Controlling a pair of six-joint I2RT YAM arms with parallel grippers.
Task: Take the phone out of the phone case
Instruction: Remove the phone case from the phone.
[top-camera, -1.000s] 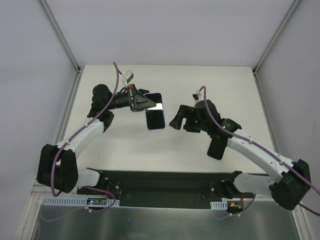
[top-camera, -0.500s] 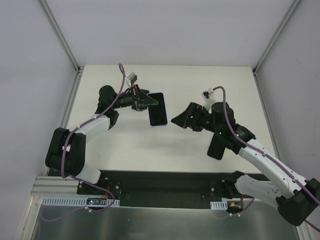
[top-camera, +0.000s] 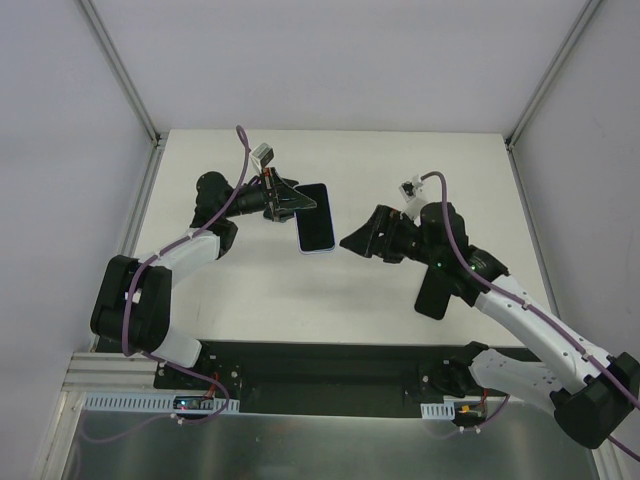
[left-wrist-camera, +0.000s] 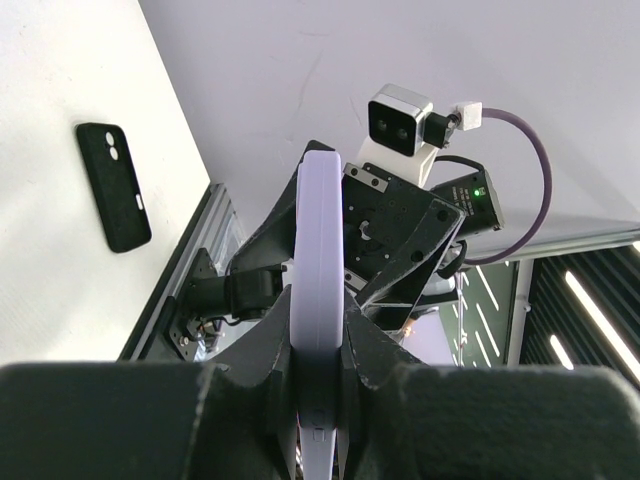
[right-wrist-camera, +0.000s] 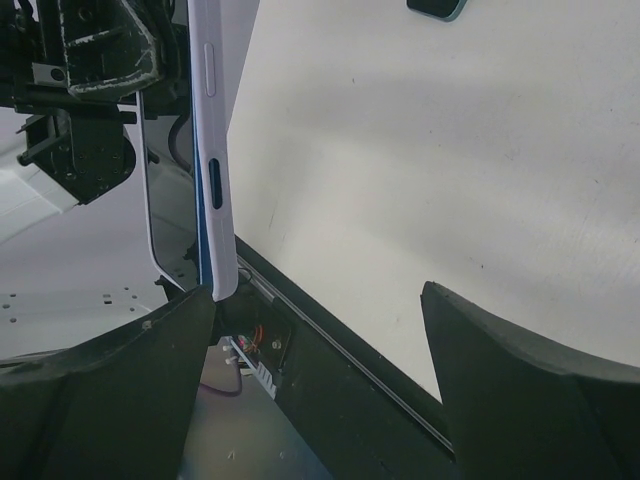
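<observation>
The left tool (top-camera: 296, 203) is clamped shut on the phone (top-camera: 314, 217) and holds it up off the surface (top-camera: 250, 290). In the left wrist view the phone stands on its thin edge between the two dark fingers (left-wrist-camera: 262, 362). One finger presses on each flat side. The phone is in a pale purple case and its glass is dark.

The right tool (top-camera: 352, 241) has its fingers wide apart and holds nothing. It sits just to the right of the phone, near the phone's lower corner. In the right wrist view one of its fingers (right-wrist-camera: 120, 370) comes up close to the end of the phone. The view does not show if they touch. The other finger is well away from the phone. This view also shows the phone's side, with a long button and a dark slot below it.

Another phone case (top-camera: 430, 298) is black and lies flat on the surface. It is well apart from the phone, to the lower right of it in the top view, beside the right arm. It has two small round holes near one end.

Past the phone, the left wrist view shows a small grey camera (left-wrist-camera: 398, 118) with a purple cable (left-wrist-camera: 500, 117) and a tiny green light (left-wrist-camera: 478, 190) below it.

Any writing on the phone or the case is too small to read.
</observation>
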